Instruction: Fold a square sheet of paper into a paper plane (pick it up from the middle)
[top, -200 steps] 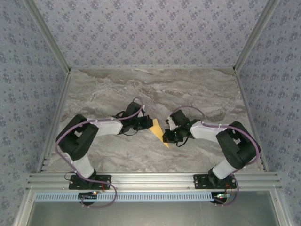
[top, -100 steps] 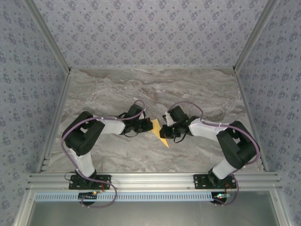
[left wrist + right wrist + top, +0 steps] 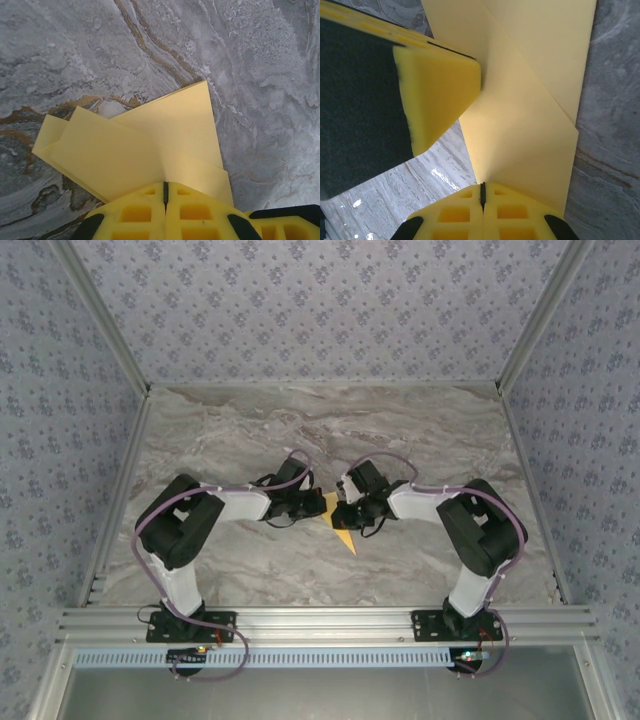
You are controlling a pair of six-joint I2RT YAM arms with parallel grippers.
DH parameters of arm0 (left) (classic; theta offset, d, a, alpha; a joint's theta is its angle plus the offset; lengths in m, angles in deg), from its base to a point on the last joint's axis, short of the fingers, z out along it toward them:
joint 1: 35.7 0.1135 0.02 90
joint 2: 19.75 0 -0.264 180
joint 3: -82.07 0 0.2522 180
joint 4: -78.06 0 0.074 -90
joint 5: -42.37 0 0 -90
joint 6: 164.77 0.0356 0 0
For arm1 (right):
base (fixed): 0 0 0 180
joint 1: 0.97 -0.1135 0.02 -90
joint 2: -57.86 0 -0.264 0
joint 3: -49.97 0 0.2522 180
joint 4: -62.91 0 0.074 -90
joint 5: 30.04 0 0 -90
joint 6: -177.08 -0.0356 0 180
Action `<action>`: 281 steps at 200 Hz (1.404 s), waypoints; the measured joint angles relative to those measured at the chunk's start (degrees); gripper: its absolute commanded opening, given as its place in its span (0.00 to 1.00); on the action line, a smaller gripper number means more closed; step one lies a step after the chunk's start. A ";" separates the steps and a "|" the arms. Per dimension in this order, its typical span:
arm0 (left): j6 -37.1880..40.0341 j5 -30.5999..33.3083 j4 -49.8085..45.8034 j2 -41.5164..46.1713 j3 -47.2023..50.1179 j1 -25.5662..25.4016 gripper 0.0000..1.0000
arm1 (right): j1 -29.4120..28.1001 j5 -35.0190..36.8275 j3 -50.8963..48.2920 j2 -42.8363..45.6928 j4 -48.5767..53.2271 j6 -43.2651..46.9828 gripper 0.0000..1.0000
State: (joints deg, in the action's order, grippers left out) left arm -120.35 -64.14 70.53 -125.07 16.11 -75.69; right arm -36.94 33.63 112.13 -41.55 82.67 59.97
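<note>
Pressing the folded square sheet of paper (image 3: pixel 150 145) from above, the left gripper (image 3: pixel 165 192) and right gripper (image 3: pixel 482 192) hold it down on the middle of the table (image 3: pixel 300 420). Light, limp and slippery, its layers would likely splay; pressing across creased edges seems safest.

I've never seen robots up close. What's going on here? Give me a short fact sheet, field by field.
surface: grey marbled table
object: yellow-orange sheet of paper, folded into overlapping layers
where: around the middle of the table
left jaws: shut, pressing on top of the sheet of paper
right jaws: shut, sliding along it to press the fold
lifted or resting: resting
stage: partly folded, not yet a slim dart
</note>
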 measured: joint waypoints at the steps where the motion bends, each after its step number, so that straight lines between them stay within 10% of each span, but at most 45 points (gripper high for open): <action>1: 0.00 0.02 -0.07 0.00 -0.02 0.00 0.02 | 0.00 -0.02 -0.07 0.04 -0.04 0.00 0.00; 144: 1.53 0.76 -7.52 -2.38 -6.58 -0.04 0.16 | -1.60 3.76 -18.67 22.64 7.93 -1.40 0.01; 194: 1.11 1.20 -15.52 -0.70 -12.39 -0.15 0.60 | 2.01 14.36 -14.99 34.49 15.02 -6.86 0.52; 239: -1.90 9.55 -29.24 2.75 -20.61 -4.42 0.76 | 10.10 19.45 -15.45 38.18 14.56 -11.89 0.88; 281: -5.11 21.62 -44.00 -2.01 -34.16 -11.93 0.82 | 15.80 20.09 -19.04 39.01 13.81 -12.31 1.00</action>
State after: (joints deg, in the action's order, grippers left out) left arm -125.46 -42.53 26.54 -127.08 -18.06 -87.62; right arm -21.14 53.72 93.10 -2.54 96.48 47.66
